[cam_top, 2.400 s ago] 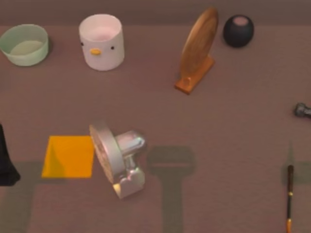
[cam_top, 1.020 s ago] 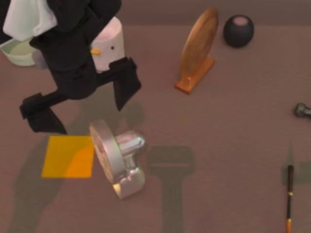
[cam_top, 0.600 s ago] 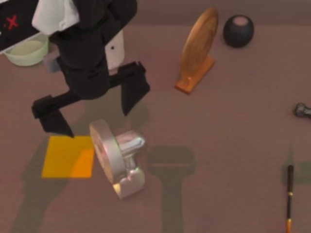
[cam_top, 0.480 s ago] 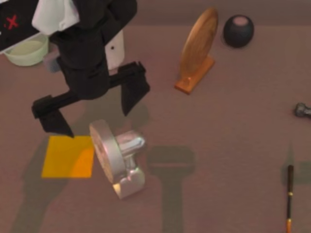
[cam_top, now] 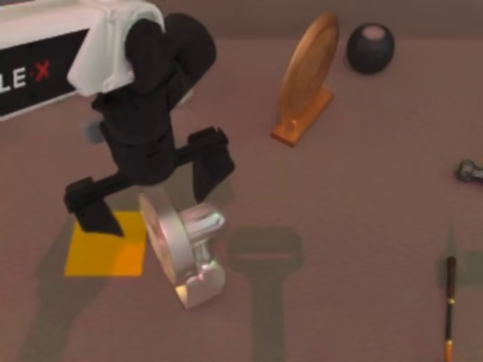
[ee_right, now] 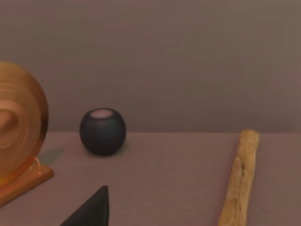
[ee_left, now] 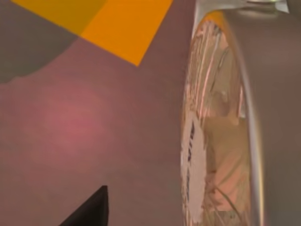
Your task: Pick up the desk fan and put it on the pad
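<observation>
The desk fan is shiny silver and stands near the table's middle, its round grille head facing left toward the pad. The pad is a flat orange-yellow square just left of the fan, partly under the arm's shadow. My left gripper hangs open over the far rim of the fan's head, one finger above the pad's far corner and the other behind the motor. My right gripper is out of the top view; one finger stands far off centre, nothing held.
An upright wooden disc on an orange stand and a dark round pot stand at the back right. A thin stick lies at the front right, a small metal piece at the right edge.
My left arm has come in from the back left and moved nearer and rightward, bringing its open gripper over the fan's head. The fan and pad have not moved.
</observation>
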You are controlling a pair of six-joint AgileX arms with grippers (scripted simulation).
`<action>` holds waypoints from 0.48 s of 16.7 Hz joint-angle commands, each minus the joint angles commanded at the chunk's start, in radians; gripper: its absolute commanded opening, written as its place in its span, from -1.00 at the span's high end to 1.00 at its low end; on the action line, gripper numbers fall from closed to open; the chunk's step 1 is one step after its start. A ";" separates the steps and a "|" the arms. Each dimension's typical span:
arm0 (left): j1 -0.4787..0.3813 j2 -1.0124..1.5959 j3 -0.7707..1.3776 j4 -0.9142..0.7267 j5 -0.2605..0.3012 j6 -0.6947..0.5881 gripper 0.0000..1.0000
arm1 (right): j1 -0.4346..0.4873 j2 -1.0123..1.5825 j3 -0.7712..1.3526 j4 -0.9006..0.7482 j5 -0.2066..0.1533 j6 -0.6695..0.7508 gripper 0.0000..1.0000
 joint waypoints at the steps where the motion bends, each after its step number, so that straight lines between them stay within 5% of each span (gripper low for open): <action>1: 0.000 0.001 -0.008 0.008 0.000 0.000 -1.00 | 0.000 0.000 0.000 0.000 0.000 0.000 -1.00; 4: 0.000 0.002 -0.008 0.008 0.000 0.000 -1.00 | 0.000 0.000 0.000 0.000 0.000 0.000 -1.00; 8: 0.000 0.002 -0.008 0.008 0.000 0.000 -0.40 | 0.000 0.000 0.000 0.000 0.000 0.000 -1.00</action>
